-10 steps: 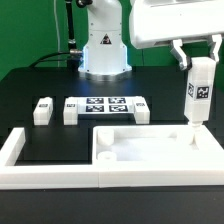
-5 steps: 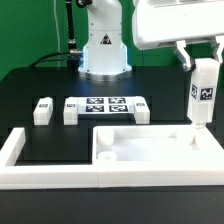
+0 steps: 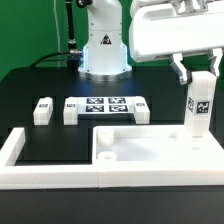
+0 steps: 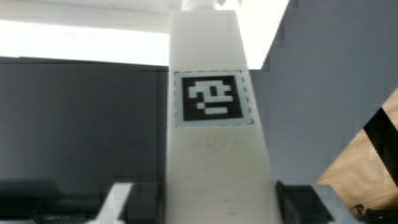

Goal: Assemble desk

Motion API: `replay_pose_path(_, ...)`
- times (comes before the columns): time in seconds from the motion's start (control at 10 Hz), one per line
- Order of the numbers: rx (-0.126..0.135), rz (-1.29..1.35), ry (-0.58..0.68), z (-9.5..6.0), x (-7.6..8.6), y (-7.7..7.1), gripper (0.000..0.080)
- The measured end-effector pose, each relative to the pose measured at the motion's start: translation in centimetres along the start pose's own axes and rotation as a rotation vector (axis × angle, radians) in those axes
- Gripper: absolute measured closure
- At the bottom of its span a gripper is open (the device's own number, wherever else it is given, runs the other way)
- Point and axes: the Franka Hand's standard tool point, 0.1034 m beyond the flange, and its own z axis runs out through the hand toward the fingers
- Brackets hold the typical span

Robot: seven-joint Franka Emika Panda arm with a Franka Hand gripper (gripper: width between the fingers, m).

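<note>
The white desk tabletop (image 3: 150,148) lies tray-side up at the front, toward the exterior view's right. A white tagged leg (image 3: 198,108) stands upright with its foot above the tabletop's near corner on the exterior view's right. My gripper (image 3: 198,76) comes from above and is shut on the leg's upper part, one finger on each side. In the wrist view the leg (image 4: 217,110) fills the middle, its tag facing the camera, with my gripper (image 4: 217,208) pads against both of its sides.
Three more white legs lie on the black table: two (image 3: 42,110) (image 3: 70,111) at the exterior view's left of the marker board (image 3: 105,106), one (image 3: 143,109) at its right. Low white fence bars (image 3: 20,150) run along the left and front. The robot base (image 3: 103,50) stands behind.
My gripper has moved down with the leg; the leg's foot has come lower but is still above the tabletop's corner. The other parts have not moved.
</note>
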Motion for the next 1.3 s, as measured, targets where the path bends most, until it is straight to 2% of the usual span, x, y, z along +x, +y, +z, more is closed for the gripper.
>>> replay_pose_path(0.5,0.004,0.002,-0.004,1.4,0.4,-0.2,0.0509)
replay_pose_path(0.9,0.009,-0.007,-0.011,1.9,-0.1,-0.9,0.0509)
replay_pose_path(1.3,0.006,-0.009,0.020,2.1,0.2,-0.9,0.0509)
